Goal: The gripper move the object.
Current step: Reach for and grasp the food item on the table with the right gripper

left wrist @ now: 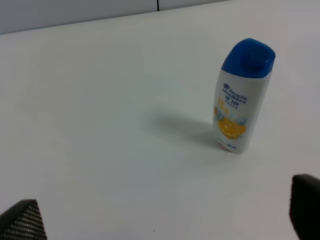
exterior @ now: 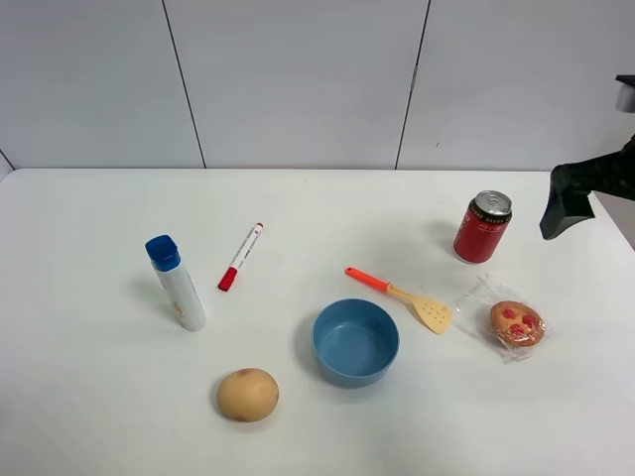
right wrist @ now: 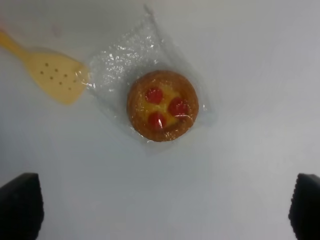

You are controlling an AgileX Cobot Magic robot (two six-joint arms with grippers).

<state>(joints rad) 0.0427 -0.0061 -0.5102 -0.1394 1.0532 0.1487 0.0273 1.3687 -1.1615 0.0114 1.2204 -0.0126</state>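
Right pincer [right wrist: 162, 209] apart above pastry [right wrist: 162, 105]; spatula [right wrist: 56, 76] seemingly touches its wrap.

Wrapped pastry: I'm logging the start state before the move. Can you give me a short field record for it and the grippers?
object: wrapped pastry, lying flat, unheld, three red spots up
wrap: clear, crinkled, edge reaching the yellow spatula blade
nearby: red can, upright, apart from pastry
right gripper: open, clear of pastry
left gripper: open, facing blue-capped bottle
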